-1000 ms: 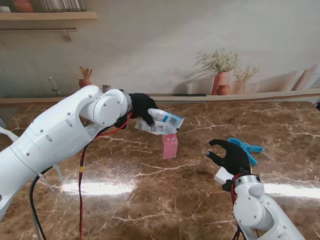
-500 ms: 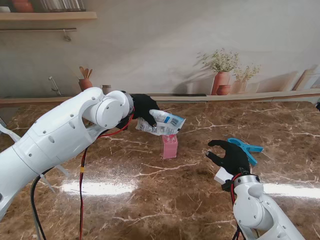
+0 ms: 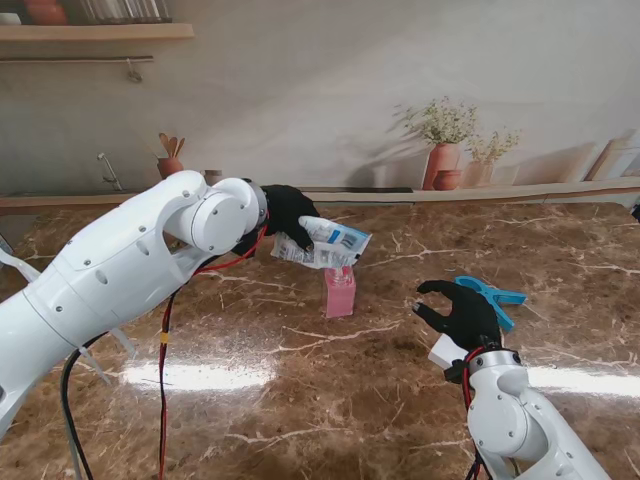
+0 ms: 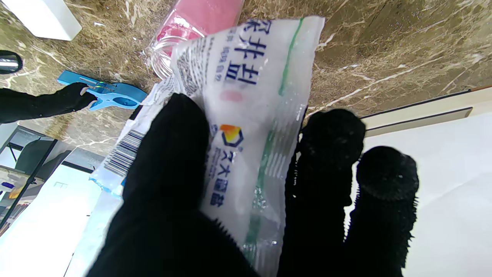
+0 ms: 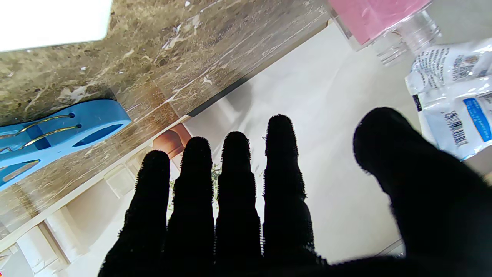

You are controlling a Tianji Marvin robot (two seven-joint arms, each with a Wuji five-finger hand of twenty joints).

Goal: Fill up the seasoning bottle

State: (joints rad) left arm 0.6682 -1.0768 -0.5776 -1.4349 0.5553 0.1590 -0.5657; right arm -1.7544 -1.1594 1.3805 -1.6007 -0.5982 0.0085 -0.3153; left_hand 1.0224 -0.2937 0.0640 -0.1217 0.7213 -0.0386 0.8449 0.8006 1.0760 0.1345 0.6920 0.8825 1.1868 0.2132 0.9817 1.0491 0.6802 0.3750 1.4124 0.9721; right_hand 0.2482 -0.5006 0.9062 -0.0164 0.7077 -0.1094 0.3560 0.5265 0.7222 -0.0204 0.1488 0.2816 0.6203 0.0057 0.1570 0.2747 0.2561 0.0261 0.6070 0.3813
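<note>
You're mid-pour, not done. The left robot hand (image 3: 285,215) grips the salt bag (image 3: 325,243) between thumb and fingers (image 4: 330,154), and the bag is tilted with its far end down toward the seasoning bottle (image 3: 340,291). The bottle stands upright on the bench (image 3: 300,400), cap off; its clear neck is open in the left wrist view (image 4: 161,57). Bag edge sits right over that neck, touching or just above, I can't tell which from either view.

You can't see any salt flowing, and I can't tell whether the bag's low end is actually cut open. The bottle body reads pink all the way up, so fill level can't be judged from these frames. My call: bag aligned, pour either just starting or not yet delivering. Left to do: get the salt across, level the bag, put it down.

The right robot hand (image 3: 462,312) holds nothing: fingers (image 5: 234,173) straight and spread, thumb apart. It hovers over the bench to the right of the bottle, well apart from it and nearer to me. The blue clip (image 3: 490,295) lies on the bench just beside it, on the far right side, not gripped.

Watch the bottle: nothing steadies it, so a bag nudge on the neck could tip it
</note>
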